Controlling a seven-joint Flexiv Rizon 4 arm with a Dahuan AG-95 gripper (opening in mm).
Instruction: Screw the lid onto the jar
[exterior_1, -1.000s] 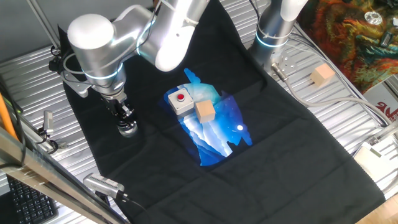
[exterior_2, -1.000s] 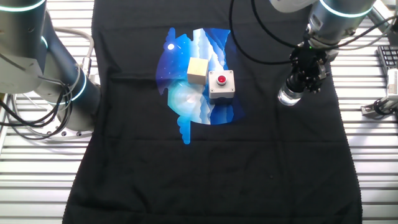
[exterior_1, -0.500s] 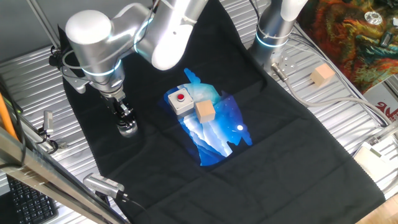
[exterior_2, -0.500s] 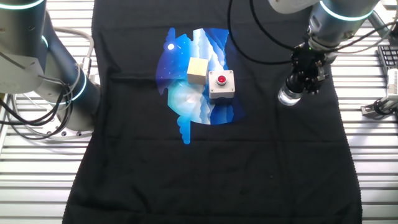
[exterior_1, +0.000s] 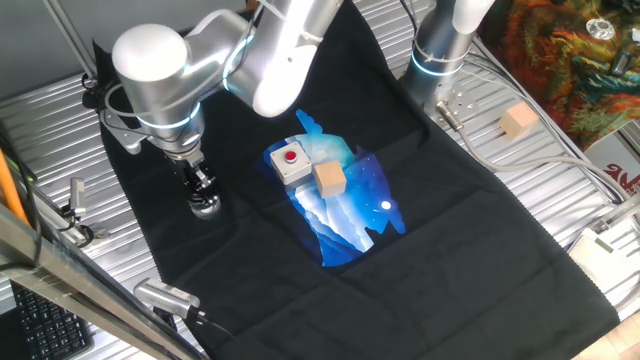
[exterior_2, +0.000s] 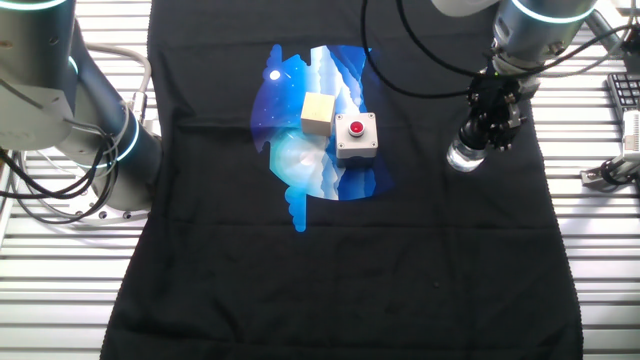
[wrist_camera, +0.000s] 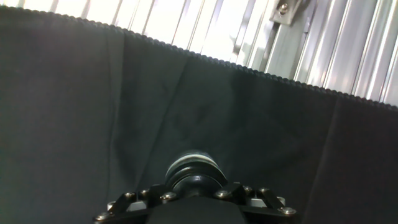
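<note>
The clear glass jar (exterior_1: 206, 208) stands upright on the black cloth, near the cloth's edge. My gripper (exterior_1: 199, 186) comes down onto its top. In the other fixed view the jar (exterior_2: 462, 157) shows just below the gripper (exterior_2: 487, 130). In the hand view the black round lid (wrist_camera: 196, 181) sits between the fingers, on the pale rim of the jar (wrist_camera: 186, 161), and the gripper (wrist_camera: 196, 194) is shut on it. Whether the lid's thread is seated cannot be told.
A grey box with a red button (exterior_1: 289, 161) and a tan wooden cube (exterior_1: 329, 179) sit on the blue print in the middle of the cloth. A second wooden cube (exterior_1: 518, 121) lies on the metal table. The cloth's edge and metal slats (wrist_camera: 323, 37) run close behind the jar.
The arm's upper joints shifted a little left and back right, and the wrist turned slightly. The gripper and jar stay in the same spot.
</note>
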